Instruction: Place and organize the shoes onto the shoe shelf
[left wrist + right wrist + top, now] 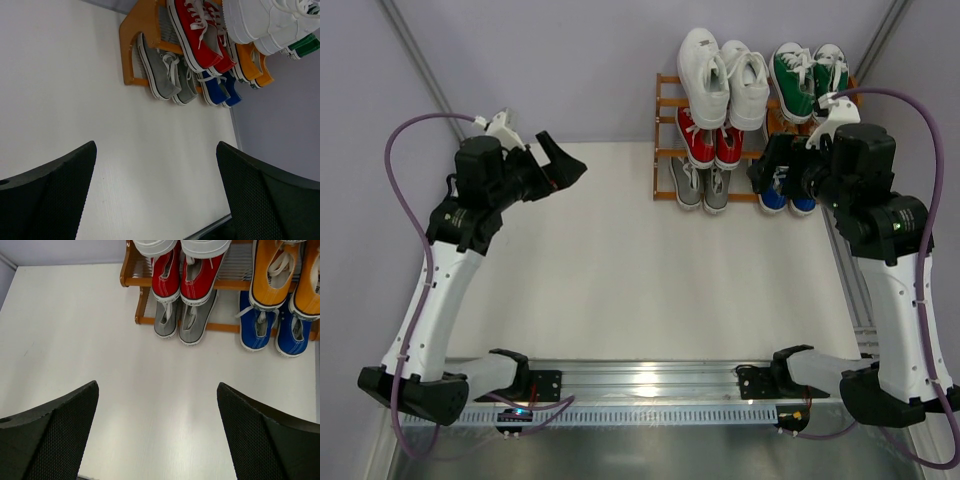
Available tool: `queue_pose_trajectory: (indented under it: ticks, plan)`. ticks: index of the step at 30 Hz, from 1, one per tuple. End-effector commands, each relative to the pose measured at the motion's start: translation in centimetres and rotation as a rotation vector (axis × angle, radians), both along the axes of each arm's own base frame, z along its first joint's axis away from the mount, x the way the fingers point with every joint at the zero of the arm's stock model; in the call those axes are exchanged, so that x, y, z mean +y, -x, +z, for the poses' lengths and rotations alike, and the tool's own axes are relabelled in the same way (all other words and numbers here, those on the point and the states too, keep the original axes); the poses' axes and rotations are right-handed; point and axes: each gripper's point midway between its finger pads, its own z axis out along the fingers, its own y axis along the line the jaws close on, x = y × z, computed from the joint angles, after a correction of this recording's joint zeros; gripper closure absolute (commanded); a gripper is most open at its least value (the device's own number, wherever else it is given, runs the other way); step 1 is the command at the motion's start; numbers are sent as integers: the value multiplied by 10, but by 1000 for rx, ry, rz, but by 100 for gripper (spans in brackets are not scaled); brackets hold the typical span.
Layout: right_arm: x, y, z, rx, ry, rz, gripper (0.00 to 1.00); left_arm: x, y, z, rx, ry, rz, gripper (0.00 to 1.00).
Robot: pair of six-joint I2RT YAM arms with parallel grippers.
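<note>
The shoe shelf (663, 152) stands at the far right of the table (610, 260), with its back to the wall (570, 60). All six pairs sit on it. The white shoes (725, 75) are top left and the green shoes (807, 80) top right. The red shoes (711, 140) are under the white, with the grey shoes (700, 183) on the lowest tier below them. The blue shoes (787, 198) are on the lowest tier to the right of the grey.

From overhead, the right arm covers the middle tier's right half. Both wrist views show the orange shoes (282, 275) there, above the blue pair. The right wrist view looks at the shelf head-on, with the heels of the lower pairs pointing out toward the arms. It cuts off the top tier at the white soles. The left wrist view sees the shelf slantwise from its left end, with only a sliver of green.

The right gripper (767, 168) hovers just in front of the shelf's right half, its jaws spread wide and holding nothing. The left gripper (563, 170) hangs well apart over the table's far left, its jaws also spread wide and holding nothing.

The shelf's right end lies close to the table's right edge. White tabletop runs from the shelf's front and left side to the metal rail (650, 385) at the near edge.
</note>
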Motion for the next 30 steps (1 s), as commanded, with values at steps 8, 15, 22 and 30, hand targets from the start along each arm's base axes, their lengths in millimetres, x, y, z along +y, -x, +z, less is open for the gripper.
queue_pose_trajectory:
  ticks: [8,15,22,30]
  plan:
    - [8,-1,17,-42,5,54,0,-47,-75,70,-241,119,-152,0]
    - [7,9,20,-94,-15,60,0,-75,-184,107,-330,275,-108,0]
    - [4,19,7,-158,-56,40,2,-111,-250,145,-439,775,-190,1]
    - [13,15,-5,-126,-33,100,27,-141,-283,115,-374,937,-137,100]
